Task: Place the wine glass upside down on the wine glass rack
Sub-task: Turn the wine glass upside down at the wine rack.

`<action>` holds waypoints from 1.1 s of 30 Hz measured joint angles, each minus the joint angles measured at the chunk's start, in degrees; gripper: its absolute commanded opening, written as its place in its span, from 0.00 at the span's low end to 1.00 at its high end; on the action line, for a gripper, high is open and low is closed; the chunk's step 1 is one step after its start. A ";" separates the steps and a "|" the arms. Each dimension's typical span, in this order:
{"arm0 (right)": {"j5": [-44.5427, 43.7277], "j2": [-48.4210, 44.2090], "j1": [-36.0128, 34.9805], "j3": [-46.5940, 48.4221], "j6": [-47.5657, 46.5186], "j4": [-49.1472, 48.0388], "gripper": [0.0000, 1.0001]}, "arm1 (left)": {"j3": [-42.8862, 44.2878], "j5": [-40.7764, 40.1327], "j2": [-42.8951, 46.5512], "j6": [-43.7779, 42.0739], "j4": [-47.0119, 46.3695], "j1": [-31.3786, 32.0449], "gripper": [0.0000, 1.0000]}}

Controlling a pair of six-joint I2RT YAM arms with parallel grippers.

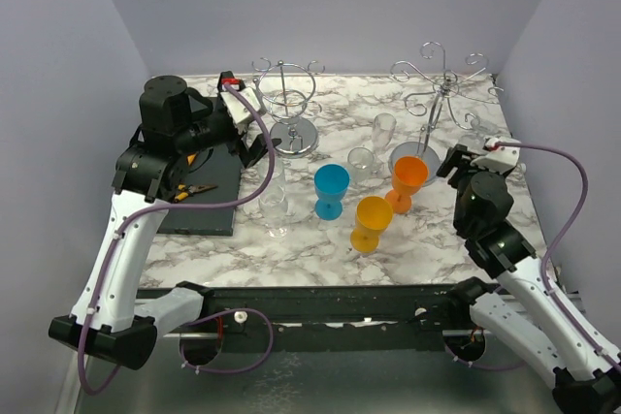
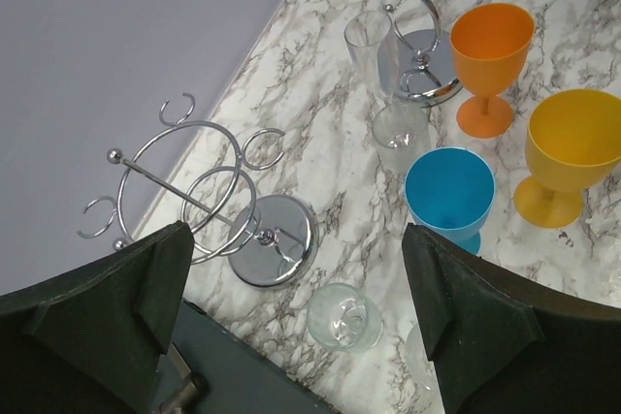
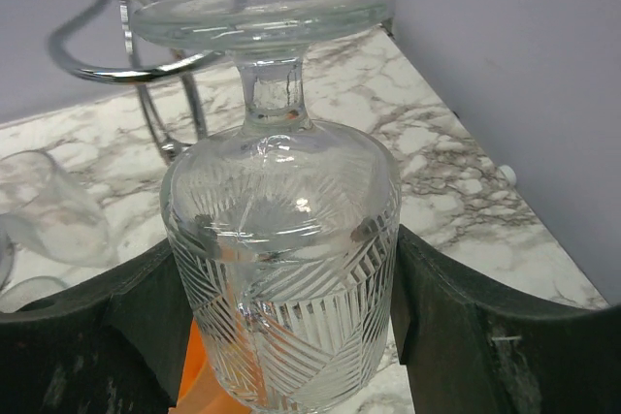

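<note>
A clear cut-glass wine glass (image 3: 281, 239) is held upside down, foot up, with my right gripper (image 3: 286, 317) shut on its bowl. Its foot (image 3: 262, 12) is level with a chrome loop of the right wine glass rack (image 3: 116, 55); whether they touch I cannot tell. Seen from above, the right gripper (image 1: 452, 160) sits just right of that rack (image 1: 441, 79). My left gripper (image 2: 320, 307) is open above another clear glass (image 2: 344, 317), beside the second chrome rack (image 2: 194, 191), without touching either. From above, the left gripper (image 1: 250, 143) hangs by that rack (image 1: 288, 99).
A blue goblet (image 1: 331, 189), an orange one (image 1: 408, 179) and a yellow one (image 1: 373, 220) stand mid-table with clear glasses (image 1: 385, 131) (image 1: 361, 162) (image 1: 274, 203). A dark mat (image 1: 209, 210) with pliers (image 1: 199, 189) lies at the left. Purple walls close in behind and at both sides.
</note>
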State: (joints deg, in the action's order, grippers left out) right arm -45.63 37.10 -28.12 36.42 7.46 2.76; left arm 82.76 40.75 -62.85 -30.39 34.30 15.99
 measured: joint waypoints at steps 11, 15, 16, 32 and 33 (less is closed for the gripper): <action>13.73 4.46 22.49 -1.68 3.65 -1.68 0.01 | -0.02 1.44 -1.22 0.63 0.00 0.00 0.97; 20.90 4.48 26.10 -3.41 3.61 -4.87 0.01 | -0.02 1.53 -2.10 0.63 -0.02 0.00 0.97; 23.63 4.59 27.52 -3.85 3.52 -5.66 0.01 | -0.02 1.57 -2.29 0.63 0.00 0.00 0.97; 59.45 6.36 40.26 -9.62 -1.99 -18.60 0.00 | -0.17 1.84 -3.56 -0.37 0.00 0.63 0.97; 60.74 6.34 40.59 -9.62 -2.32 -18.78 0.00 | -0.17 1.84 -3.69 -0.44 0.00 0.66 0.97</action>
State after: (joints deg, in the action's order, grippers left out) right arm 15.11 43.44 12.47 26.81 5.15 -16.01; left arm 82.59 42.59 -66.54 -30.83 34.30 16.64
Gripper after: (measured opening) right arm 0.719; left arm 0.971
